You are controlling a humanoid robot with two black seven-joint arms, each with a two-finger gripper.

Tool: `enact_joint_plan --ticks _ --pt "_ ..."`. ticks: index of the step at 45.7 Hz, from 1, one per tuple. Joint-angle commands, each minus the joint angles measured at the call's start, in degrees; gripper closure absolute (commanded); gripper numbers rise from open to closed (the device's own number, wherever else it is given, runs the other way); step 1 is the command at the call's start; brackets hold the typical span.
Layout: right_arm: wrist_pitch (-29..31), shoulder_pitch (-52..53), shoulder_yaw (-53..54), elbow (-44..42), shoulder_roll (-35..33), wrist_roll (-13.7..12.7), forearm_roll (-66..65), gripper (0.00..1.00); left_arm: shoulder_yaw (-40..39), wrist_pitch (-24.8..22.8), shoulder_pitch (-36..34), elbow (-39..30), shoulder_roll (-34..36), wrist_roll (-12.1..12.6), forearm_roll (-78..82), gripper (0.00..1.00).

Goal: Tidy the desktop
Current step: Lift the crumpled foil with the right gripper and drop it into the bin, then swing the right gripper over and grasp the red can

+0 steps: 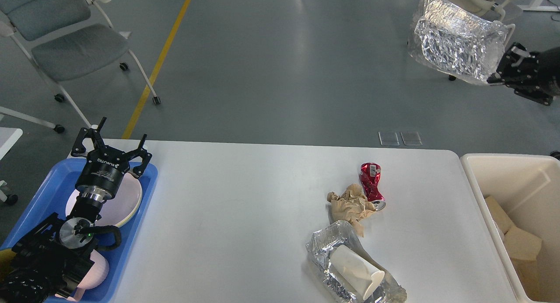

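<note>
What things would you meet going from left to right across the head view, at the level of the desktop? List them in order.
blue tray → white plate → crumpled brown paper → crushed red can → cream bin

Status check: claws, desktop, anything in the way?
Right claw shut on foil tray, high off the desktop. Left claw open over blue tray. On desktop: crushed can, crumpled paper, foil with cup. Nothing blocking.
</note>
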Motion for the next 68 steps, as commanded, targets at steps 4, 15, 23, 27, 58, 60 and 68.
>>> enact_joint_plan --ticks 4,15,23,27,58,60,68 --pt "-7.5 -23.4 0.7 -13.0 -1.1 -0.1 6.8 1.0 0.0 0.0 0.0 0.0 0.0 0.0 0.0 0.04" --pt "-16.3 -41.2 0.9 -17.6 -1.1 0.0 15.7 1.0 0.0 0.0 0.0 0.0 0.0 0.0 0.0 0.04" --pt "-19.8 -47.1 3.4 -21.1 -0.5 0.0 15.8 0.0 0.0 0.0 0.0 0.0 0.0 0.0 0.0 0.04" --pt "-19.8 -49.8 5.4 -21.1 -0.5 0.0 15.7 0.0 0.0 0.0 0.0 0.0 0.0 0.0 0.0 0.04" --pt "-8.3 -5.9 -6.9 -2.6 22.8 -0.1 13.5 0.0 0.0 0.0 0.0 0.0 0.0 0.0 0.0 0.04" --pt "-5.6 -2.0 -8.9 -0.7 26.4 -0.1 13.5 0.0 0.0 0.0 0.0 0.0 0.0 0.0 0.0 0.04" --pt "9.9 12.1 -9.5 4.5 34.5 0.0 13.5 0.0 0.0 0.0 0.0 0.0 0.0 0.0 0.0 0.04"
